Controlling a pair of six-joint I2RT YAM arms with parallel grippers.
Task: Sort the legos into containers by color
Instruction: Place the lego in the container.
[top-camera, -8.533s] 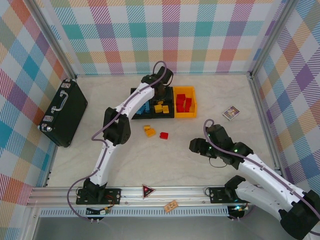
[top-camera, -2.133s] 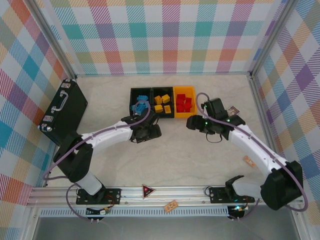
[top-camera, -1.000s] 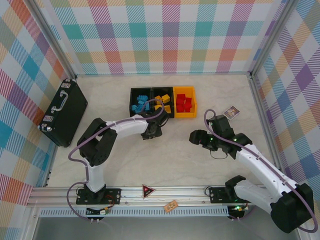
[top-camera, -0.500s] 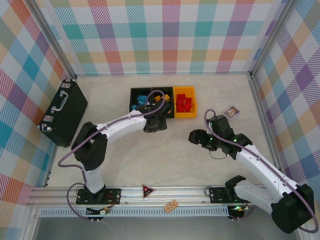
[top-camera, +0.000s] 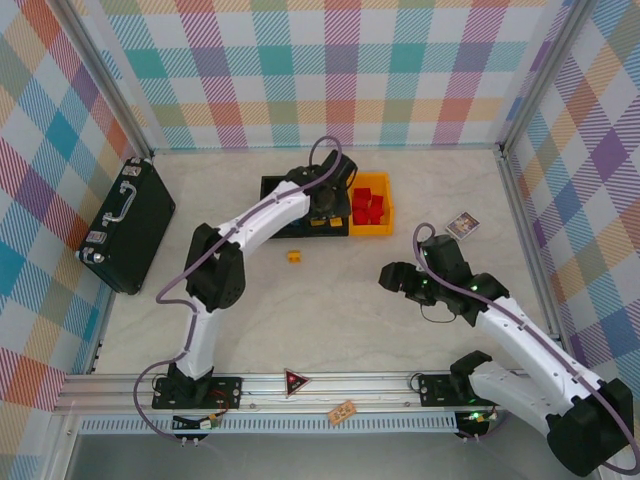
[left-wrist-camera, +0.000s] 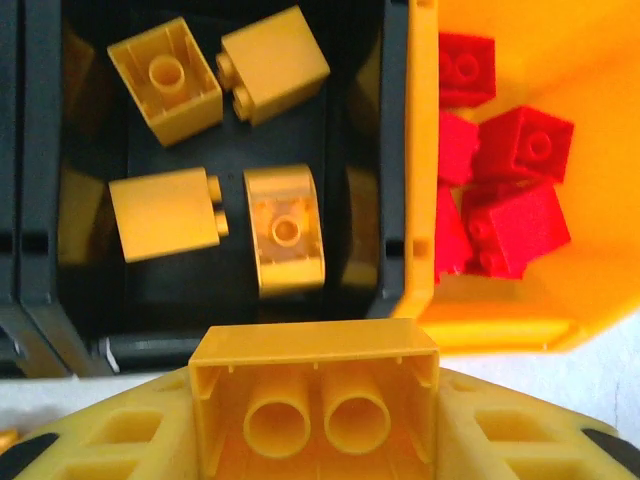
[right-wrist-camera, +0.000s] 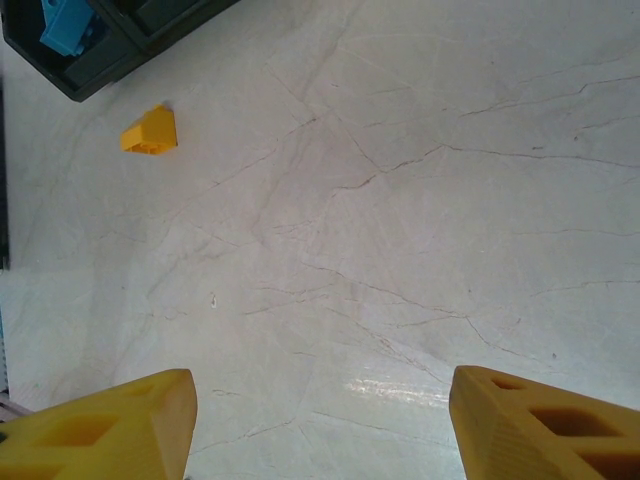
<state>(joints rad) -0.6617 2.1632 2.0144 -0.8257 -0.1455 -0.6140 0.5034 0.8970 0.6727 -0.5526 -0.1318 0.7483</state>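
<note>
Now moved above the middle bin (left-wrist-camera: 335, 130), your left gripper (left-wrist-camera: 316, 425) pinches a yellow brick (left-wrist-camera: 315, 362), wrist-view plain; right gripper (right-wrist-camera: 320, 425) gapes empty.

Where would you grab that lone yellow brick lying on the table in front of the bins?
By its two opposite flat side walls, coming straight down from above. The yellow brick lies by itself on the bare table, apart from the bins, so there is room on either side. Its exact tilt is hard to tell.
</note>
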